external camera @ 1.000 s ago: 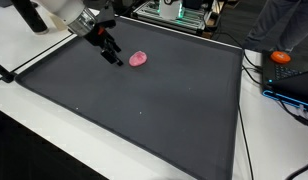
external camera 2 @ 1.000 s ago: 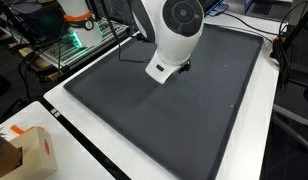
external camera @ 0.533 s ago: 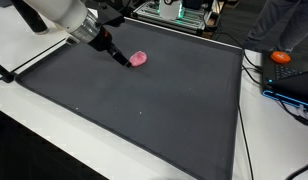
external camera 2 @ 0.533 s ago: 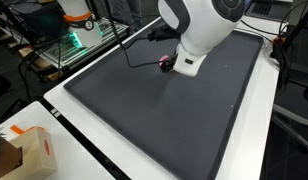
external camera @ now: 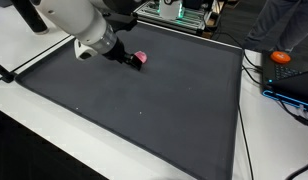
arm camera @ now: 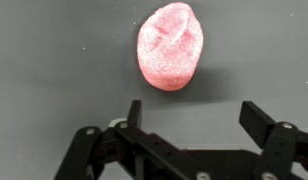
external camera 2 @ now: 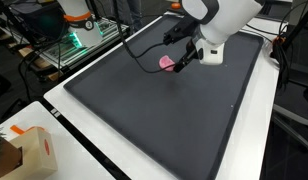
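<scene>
The tool is wide open and holds nothing, hovering low with its two fingers just short of the pink lump. In the wrist view the lump lies straight ahead of the gap, a little off-centre toward one finger, not between the jaws and not touching them. It is egg-shaped, and its long axis points away from the tool, so its narrower width faces the opening. In both exterior views the lump rests near the far edge of the dark mat, which covers the white table.
</scene>
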You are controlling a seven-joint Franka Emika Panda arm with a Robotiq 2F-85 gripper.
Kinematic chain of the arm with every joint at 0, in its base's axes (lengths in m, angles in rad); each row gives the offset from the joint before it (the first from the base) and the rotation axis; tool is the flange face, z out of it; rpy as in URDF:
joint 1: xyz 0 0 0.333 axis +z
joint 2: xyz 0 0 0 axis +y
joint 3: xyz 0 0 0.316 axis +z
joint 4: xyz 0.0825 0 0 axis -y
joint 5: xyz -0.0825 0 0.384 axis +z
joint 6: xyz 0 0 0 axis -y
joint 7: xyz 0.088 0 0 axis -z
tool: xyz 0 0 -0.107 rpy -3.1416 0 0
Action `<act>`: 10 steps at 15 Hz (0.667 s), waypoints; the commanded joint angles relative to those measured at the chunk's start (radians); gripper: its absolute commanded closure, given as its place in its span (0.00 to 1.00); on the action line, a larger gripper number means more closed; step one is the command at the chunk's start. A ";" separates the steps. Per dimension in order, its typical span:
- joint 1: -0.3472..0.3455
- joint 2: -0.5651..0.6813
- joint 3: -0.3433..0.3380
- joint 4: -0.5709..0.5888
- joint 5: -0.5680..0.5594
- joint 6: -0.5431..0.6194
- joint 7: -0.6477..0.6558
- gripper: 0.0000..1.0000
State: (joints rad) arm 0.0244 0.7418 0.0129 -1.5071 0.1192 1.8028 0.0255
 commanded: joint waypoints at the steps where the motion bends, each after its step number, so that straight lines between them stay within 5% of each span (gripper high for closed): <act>1: 0.033 0.012 0.021 0.030 -0.095 -0.039 -0.097 0.00; 10: 0.122 -0.001 0.073 0.001 -0.316 -0.061 -0.324 0.00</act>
State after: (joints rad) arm 0.1263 0.7418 0.0714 -1.4962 -0.1221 1.7638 -0.2254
